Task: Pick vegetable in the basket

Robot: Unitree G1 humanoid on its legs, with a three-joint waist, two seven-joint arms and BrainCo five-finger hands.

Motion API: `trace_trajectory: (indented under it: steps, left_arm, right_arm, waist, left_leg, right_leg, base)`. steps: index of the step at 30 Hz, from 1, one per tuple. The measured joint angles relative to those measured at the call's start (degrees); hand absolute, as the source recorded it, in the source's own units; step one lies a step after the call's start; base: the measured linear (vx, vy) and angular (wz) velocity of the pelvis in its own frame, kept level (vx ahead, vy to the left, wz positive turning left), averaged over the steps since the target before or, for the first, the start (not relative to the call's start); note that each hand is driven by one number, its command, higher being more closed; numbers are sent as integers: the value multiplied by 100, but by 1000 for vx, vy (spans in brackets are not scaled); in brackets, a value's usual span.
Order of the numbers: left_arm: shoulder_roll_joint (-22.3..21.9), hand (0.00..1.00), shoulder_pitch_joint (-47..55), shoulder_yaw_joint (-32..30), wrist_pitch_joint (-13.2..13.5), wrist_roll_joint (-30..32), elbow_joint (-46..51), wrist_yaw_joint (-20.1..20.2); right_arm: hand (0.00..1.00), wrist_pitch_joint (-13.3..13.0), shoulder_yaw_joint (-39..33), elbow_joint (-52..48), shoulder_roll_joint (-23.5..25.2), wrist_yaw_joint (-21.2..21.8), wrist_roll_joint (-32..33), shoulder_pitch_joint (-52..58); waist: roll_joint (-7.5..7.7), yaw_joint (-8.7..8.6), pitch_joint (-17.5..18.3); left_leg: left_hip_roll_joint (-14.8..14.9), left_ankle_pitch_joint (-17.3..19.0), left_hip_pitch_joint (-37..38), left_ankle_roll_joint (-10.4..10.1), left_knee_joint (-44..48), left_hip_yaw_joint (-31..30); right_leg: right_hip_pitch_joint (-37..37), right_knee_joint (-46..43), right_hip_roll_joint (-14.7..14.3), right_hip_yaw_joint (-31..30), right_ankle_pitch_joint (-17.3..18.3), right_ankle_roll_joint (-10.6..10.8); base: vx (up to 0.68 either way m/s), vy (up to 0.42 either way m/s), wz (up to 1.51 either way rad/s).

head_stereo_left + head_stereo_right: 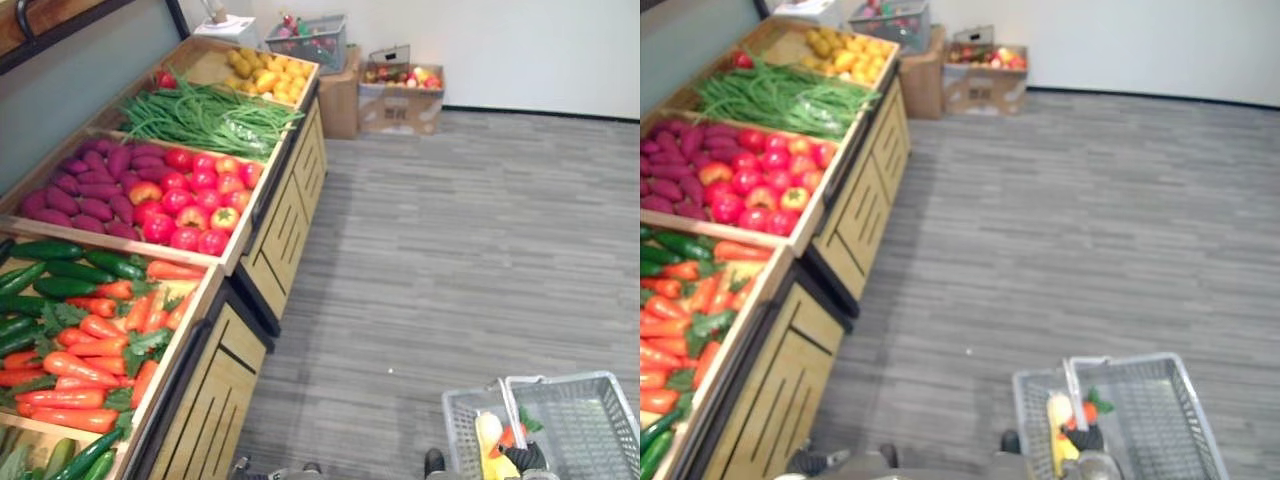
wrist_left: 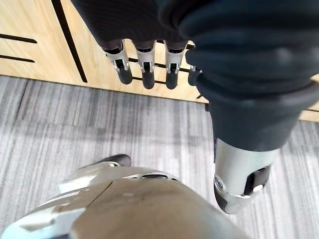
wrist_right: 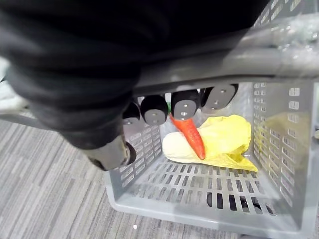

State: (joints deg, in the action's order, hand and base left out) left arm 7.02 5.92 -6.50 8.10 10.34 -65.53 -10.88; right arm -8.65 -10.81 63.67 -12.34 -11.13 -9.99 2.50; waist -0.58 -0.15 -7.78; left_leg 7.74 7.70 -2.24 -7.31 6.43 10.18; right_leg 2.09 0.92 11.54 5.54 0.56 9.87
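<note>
My right hand (image 3: 154,109) is shut on the grey handle (image 3: 224,62) of a grey plastic basket (image 1: 590,430), which hangs low at my right side above the floor. Inside it lie a pale cabbage with yellow leaves (image 3: 219,142) and an orange carrot (image 3: 192,137) resting across it. The right hand (image 1: 525,457) shows dark over the basket's near edge. Beside the wooden stand's front (image 2: 40,40), my left hand (image 2: 145,67) hangs with straight fingers and holds nothing. On the stand at my left are carrots (image 1: 90,350) and cucumbers (image 1: 60,265) in the nearest bin.
Further along the stand lie purple sweet potatoes (image 1: 90,185), red tomatoes (image 1: 195,195), green beans (image 1: 205,115) and yellow produce (image 1: 265,72). Cardboard boxes (image 1: 400,100) and another grey basket (image 1: 310,40) stand by the far wall. Grey plank floor (image 1: 480,240) stretches to the right.
</note>
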Motion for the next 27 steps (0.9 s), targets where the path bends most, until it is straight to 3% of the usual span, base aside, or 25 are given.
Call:
trace_trajectory:
  steps: [4, 7, 9, 10, 11, 12, 13, 14, 15, 16, 18, 19, 21, 22, 24, 25, 27]
  left_arm:
    - [13, 0, -4, 7, 3, 215, -23, -2]
    - [34, 0, -24, 86, 8, 252, -19, 4]
    - [39, 0, -46, 235, 13, 360, -24, 3]
    - [59, 0, -48, 353, 20, 396, 2, 6]
    - [115, 0, -46, 413, 26, 402, 32, 7]
    - [276, 0, -35, 470, 51, 443, 55, 5]
    - [397, 0, -34, 458, 55, 441, 59, 3]
    - [431, 0, -29, 454, 44, 440, 55, 4]
    - [467, 0, -29, 424, 36, 438, 56, -3]
    - [479, 0, -7, 376, 13, 437, 54, -4]
    - [442, 0, 1, 320, 9, 419, 55, -4]
    - [415, 0, -22, 240, 8, 383, 59, -7]
    - [369, 0, -69, 175, 8, 379, 61, -9]
    - [283, 0, -116, 150, 8, 384, 64, -17]
    - [234, 0, -166, 77, 7, 383, 62, -27]
    - [75, 0, -259, 54, 16, 382, 70, -23]
    - [3, 0, -334, 36, 15, 384, 81, -27]
  right_arm:
    - [100, 45, -73, 16, 42, 12, -5, -10]
    - [100, 51, -240, 19, 33, 18, -28, -29]
    - [100, 50, -302, 17, -18, 10, -26, -29]
    - [100, 47, -430, -12, -30, -5, -25, -74]
    - [100, 44, -473, -31, -18, -9, -25, -98]
    - [100, 43, -503, -32, 90, -30, -24, -123]
    - [100, 37, -523, -39, 216, -62, -24, -151]
    - [100, 33, -512, -39, 265, -65, -23, -148]
    - [100, 23, -430, -40, 342, -46, -25, -158]
    - [100, 11, -357, -41, 396, -43, -26, -183]
    - [100, 13, -322, -39, 417, -39, -26, -233]
    - [100, 24, -319, -39, 418, -39, -28, -263]
    - [100, 46, -342, -39, 416, -44, -25, -251]
    - [100, 58, -401, -41, 415, -69, -17, -236]
    - [100, 61, -458, -57, 372, -93, -17, -242]
    - [100, 81, -495, -70, 233, -105, -9, -267]
    - [100, 82, -492, -90, 168, -86, -19, -305]
  waist:
    - [77, 27, 6]
    - [61, 26, 5]
    - [-25, 29, -15]
    - [-126, 35, -27]
    - [-77, 34, -91]
    - [138, 34, -228]
    - [190, 22, -311]
    - [225, 23, -312]
    - [237, 33, -327]
    - [221, 27, -330]
    - [181, 21, -352]
    - [175, 21, -364]
    - [166, -5, -379]
    - [202, -46, -406]
    - [106, -125, -490]
    - [-100, -131, -510]
    - [-175, -122, -505]
  left_leg:
    - [8, 55, -66, -10, 114, 9]
    - [57, 444, -117, 54, 586, 18]
    - [110, 712, -148, 166, 900, 15]
    - [125, 788, -48, 233, 989, 34]
    - [90, 823, 62, 286, 990, 50]
    - [-46, 880, 292, 371, 988, 72]
    - [-79, 968, 451, 444, 1000, 52]
    - [-62, 1018, 481, 492, 1029, 42]
    - [6, 1094, 552, 508, 1036, 39]
    - [47, 1118, 600, 516, 978, 36]
    - [74, 1110, 671, 502, 857, 40]
    - [54, 1086, 739, 458, 738, 47]
    - [33, 1068, 834, 386, 620, 13]
    - [3, 1122, 1009, 259, 507, -62]
    - [108, 1208, 1159, 119, 445, -178]
    - [313, 1184, 1145, 34, 419, -301]
    - [443, 957, 1067, -141, 587, -338]
  right_leg:
    - [62, -34, -4, -15, -103, 94]
    - [77, -339, 13, -11, -17, 186]
    - [297, -1078, 32, -32, 48, 272]
    - [717, -2099, 78, -161, 52, 259]
    - [921, -2661, 145, -253, 31, 231]
    - [1284, -3622, 309, -418, -140, 47]
    - [1610, -4305, 373, -471, -388, -123]
    - [1712, -4482, 354, -443, -348, -111]
    - [1840, -4553, 219, -339, 18, -130]
    - [1946, -4328, 65, -117, 252, -201]
    - [1961, -3548, -125, 182, 271, -236]
    - [1918, -2546, -287, 304, 208, -202]
    - [1820, -1583, -404, 248, 123, -118]
    - [1667, -872, -426, 54, -193, -203]
    - [1556, -974, -513, 82, -706, -352]
    - [1717, -1344, -684, 198, -407, -534]
    - [1843, -1706, -792, 264, -121, -733]
  base:
    - [136, 10, -4]
    - [156, 46, -9]
    - [99, 126, -5]
    - [44, 151, -6]
    - [88, 208, 1]
    - [102, 146, 10]
    - [104, 123, 11]
    - [88, 68, 5]
    - [135, 69, 3]
    - [149, 46, 1]
    - [169, -26, 6]
    - [221, -78, 15]
    - [325, -171, 29]
    - [337, -223, 38]
    - [311, -248, 36]
    - [358, -285, 17]
    - [281, -242, 2]
